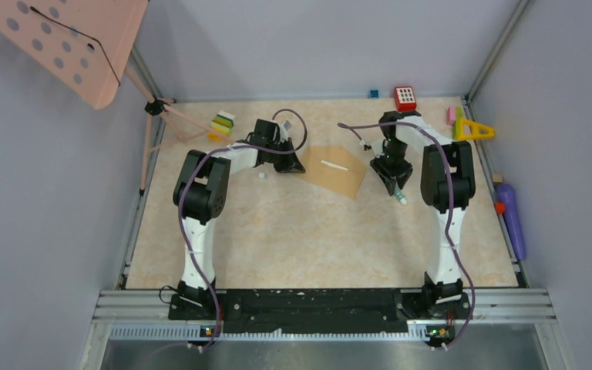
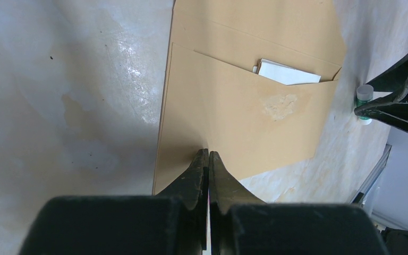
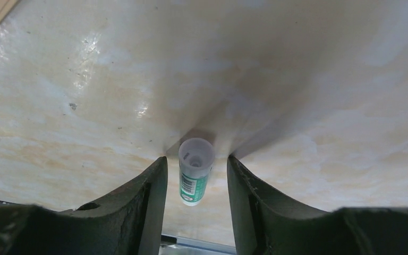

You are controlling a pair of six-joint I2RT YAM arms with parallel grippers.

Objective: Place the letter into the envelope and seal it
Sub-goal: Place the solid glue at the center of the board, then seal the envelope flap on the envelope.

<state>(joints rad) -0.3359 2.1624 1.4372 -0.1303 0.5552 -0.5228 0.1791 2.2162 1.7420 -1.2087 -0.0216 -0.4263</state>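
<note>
Pinning the envelope [image 1: 338, 171] at 12 o'clock on the tabletop [image 1: 293, 247] with our left end effector [image 2: 208, 155] pressed together, we should lift the right end effector [image 3: 196, 158], spread around the glue stick [image 3: 193, 185], straight clear.

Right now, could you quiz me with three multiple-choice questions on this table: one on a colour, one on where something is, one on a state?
1. The envelope is: A white; B tan-brown; C pink.
2. The glue stick is: A on the envelope; B inside it; C between the right hand's fingers.
3. The flap is: A sealed; B open; C torn off.
Answers: B, kraft-coloured paper; C, fingers flank it, gaps either side; B, the white letter shows in the mouth.
</note>
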